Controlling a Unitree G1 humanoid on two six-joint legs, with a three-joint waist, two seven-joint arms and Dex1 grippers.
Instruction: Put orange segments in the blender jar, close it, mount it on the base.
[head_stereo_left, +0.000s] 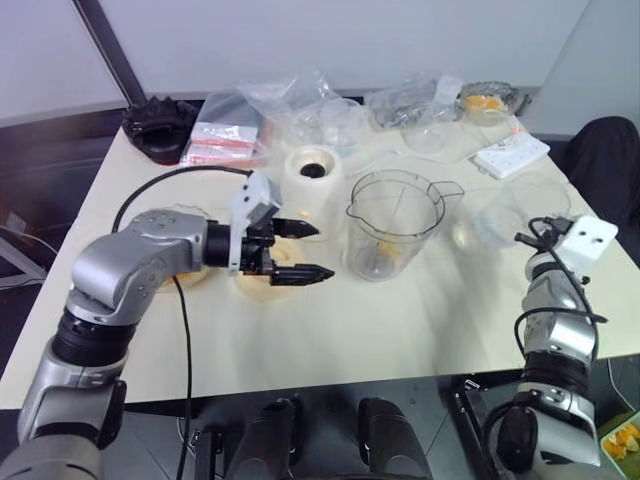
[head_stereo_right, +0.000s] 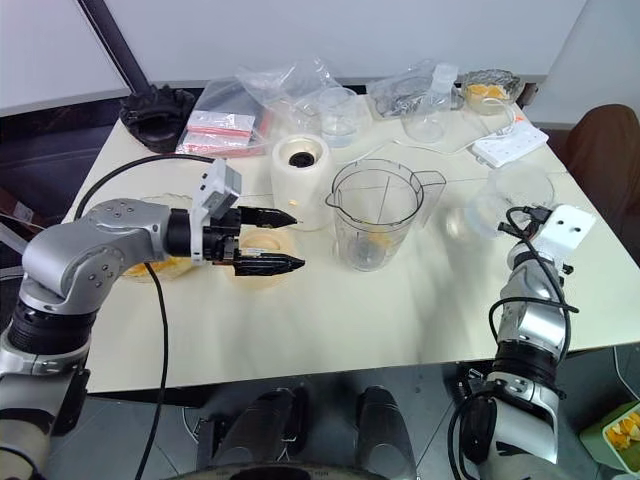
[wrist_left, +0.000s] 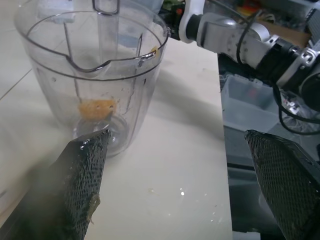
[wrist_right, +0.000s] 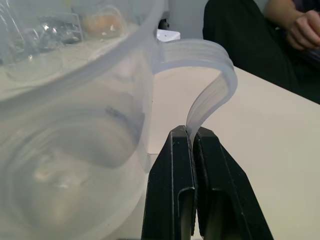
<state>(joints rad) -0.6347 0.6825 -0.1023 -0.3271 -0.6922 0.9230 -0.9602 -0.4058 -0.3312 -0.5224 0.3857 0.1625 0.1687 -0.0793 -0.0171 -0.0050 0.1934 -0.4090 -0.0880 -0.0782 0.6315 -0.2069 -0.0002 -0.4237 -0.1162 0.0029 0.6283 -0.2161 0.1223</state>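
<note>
Found a black moulded object at the far left corner of the table, with clear bags showing red strips just beside it. Noted a clear bowl of orange segments under the left forearm, partly hidden. Saw the left gripper pointed towards the robot's right, fingers spread wide, holding nothing, hanging well above a flat cream lid, not touching it. Spotted a small pale scrap stuck to one fingertip in the left wrist view. Located the base standing upright behind the gripper, dark socket facing up, nothing mounted on it. Found the blender jar upright on the table just right of the base and apart from it, lidless, handle towards the robot's right, with one orange piece lying at its bottom near the blade. Noted, further back, loose clear packaging and another dish of orange pieces, then a white power strip nearer the right edge. Saw the right gripper pressed shut on the thin curved tab of a clear container held above the table near the right edge. Glimpsed a person in dark clothing beyond that edge, one hand resting in the lap.
</note>
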